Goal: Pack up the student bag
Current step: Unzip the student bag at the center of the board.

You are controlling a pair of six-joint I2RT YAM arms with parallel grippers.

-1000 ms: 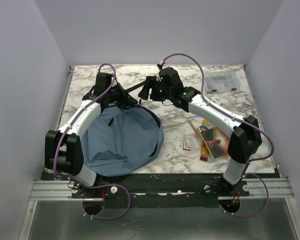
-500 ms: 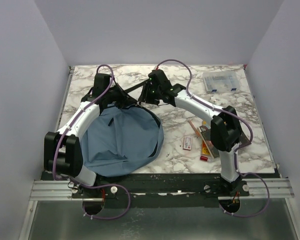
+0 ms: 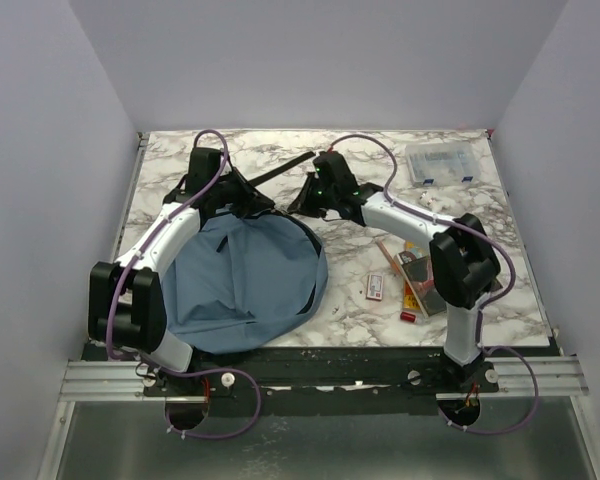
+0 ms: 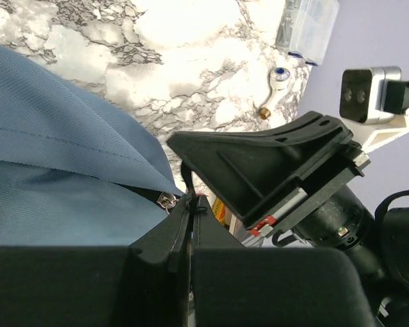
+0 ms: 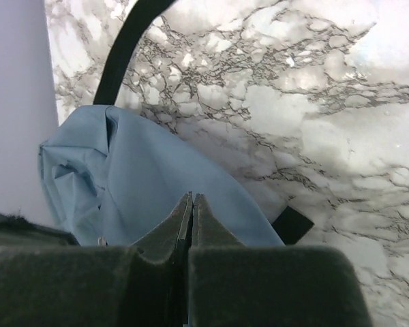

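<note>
The student bag [image 3: 242,285], slate-blue and slumped, is found on the left half of the table [image 3: 350,150], reaching its near edge. Bare surface is left beyond and rightward. The left gripper [image 4: 193,200] and right gripper [image 5: 191,197] are noted with jaws together at its far rim.

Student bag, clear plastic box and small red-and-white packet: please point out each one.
student bag [image 3: 245,280]: top external view, middle of its blue fabric.
clear plastic box [image 3: 442,163]: top external view, centre of its lid.
small red-and-white packet [image 3: 375,287]: top external view, its middle.
</note>
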